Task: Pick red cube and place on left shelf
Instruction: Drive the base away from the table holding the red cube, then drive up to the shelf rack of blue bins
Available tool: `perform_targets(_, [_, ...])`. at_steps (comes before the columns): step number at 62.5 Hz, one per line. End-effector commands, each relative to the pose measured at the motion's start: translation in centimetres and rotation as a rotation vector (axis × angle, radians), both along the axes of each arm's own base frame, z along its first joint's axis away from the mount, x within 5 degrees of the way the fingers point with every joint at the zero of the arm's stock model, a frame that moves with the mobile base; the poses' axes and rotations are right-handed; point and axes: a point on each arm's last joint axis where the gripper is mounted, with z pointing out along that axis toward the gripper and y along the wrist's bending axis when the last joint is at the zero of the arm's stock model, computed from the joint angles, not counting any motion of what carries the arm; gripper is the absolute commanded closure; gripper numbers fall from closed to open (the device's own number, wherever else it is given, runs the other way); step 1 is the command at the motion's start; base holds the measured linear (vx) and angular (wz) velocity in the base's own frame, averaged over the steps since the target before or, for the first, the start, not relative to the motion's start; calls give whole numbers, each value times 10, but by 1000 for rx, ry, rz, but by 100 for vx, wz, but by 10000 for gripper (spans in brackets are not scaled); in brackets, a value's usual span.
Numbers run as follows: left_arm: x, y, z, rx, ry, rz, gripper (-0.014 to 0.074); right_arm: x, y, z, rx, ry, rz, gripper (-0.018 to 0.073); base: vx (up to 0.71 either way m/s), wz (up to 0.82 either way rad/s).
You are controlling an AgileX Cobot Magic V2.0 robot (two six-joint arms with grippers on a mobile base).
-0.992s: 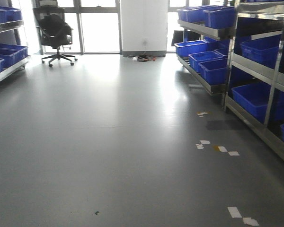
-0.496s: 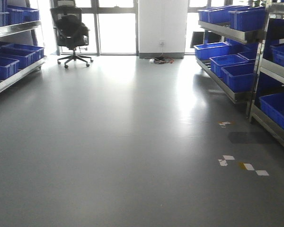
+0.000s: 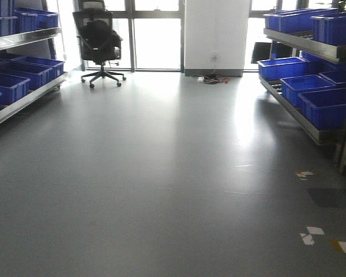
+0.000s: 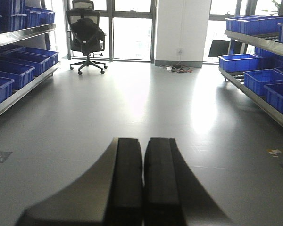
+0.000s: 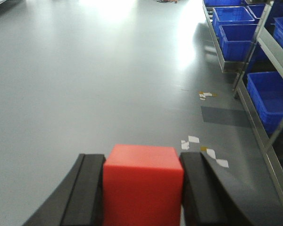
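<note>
At ten o'clock stood the left shelf (image 3: pixel 23 39); my right claw (image 5: pixel 142 188) gripped the red cube (image 5: pixel 144 174), left claw (image 4: pixel 143 155) closed empty; holding firmly seemed wise.

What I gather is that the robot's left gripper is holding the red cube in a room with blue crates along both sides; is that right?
Not quite. It is the right gripper that is holding the red cube, as the right wrist-mounted view shows. The left gripper is shut on nothing in the left wrist-mounted view. The blue crates along both sides are as you say.
</note>
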Motion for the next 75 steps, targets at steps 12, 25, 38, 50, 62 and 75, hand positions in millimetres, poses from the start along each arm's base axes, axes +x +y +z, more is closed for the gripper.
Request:
perform_targets(12, [0,1,1,-16,-75,3,495,2,0,15,-31,-100,6,440,58,19])
perform_targets(25, [0,1,1,-16,-75,3,495,2,0,15,-31,-100,6,440,61,29])
perform_targets(38, [0,1,1,-16,-75,3,495,2,0,15,-31,-100,6,440,65,49])
perform_targets(50, [0,1,1,-16,-75,3,495,2,0,15,-31,-100,6,440,68,60])
perform_targets(62, [0,1,1,-16,-75,3,495,2,0,15,-31,-100,6,440,69,55])
perform_targets(75, [0,1,1,-16,-75,3,495,2,0,15,-32,-100,5,440,67,52])
